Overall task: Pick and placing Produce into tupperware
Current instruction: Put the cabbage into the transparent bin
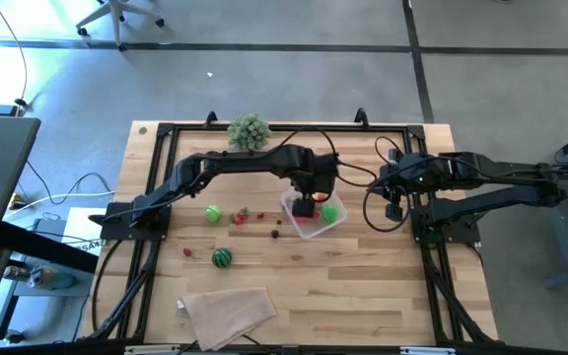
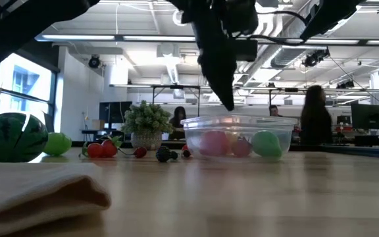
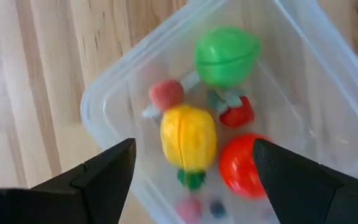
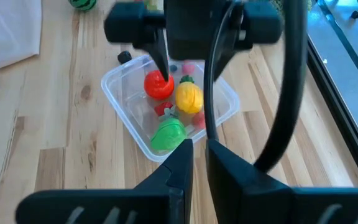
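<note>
The clear tupperware (image 1: 335, 225) stands right of the table's middle. It holds several produce pieces: a green fruit (image 3: 225, 55), a yellow one (image 3: 188, 137), a red tomato (image 3: 244, 165) and small red bits (image 3: 166, 93). My left gripper (image 3: 194, 180) hangs open just above it, its fingers pointing down and touching nothing. More produce lies on the wood to the left: a green ball (image 1: 213, 213), a striped watermelon (image 1: 222, 258), small red pieces (image 1: 240, 217) and dark berries (image 1: 276, 234). My right gripper (image 4: 197, 155) waits shut near the right side, clear of the table.
A bushy grey-green plant (image 1: 248, 130) stands at the far edge. A folded beige cloth (image 1: 227, 314) lies near the front edge. A black frame (image 1: 156, 177) borders the tabletop. People stand in the room beyond the table (image 2: 314, 112).
</note>
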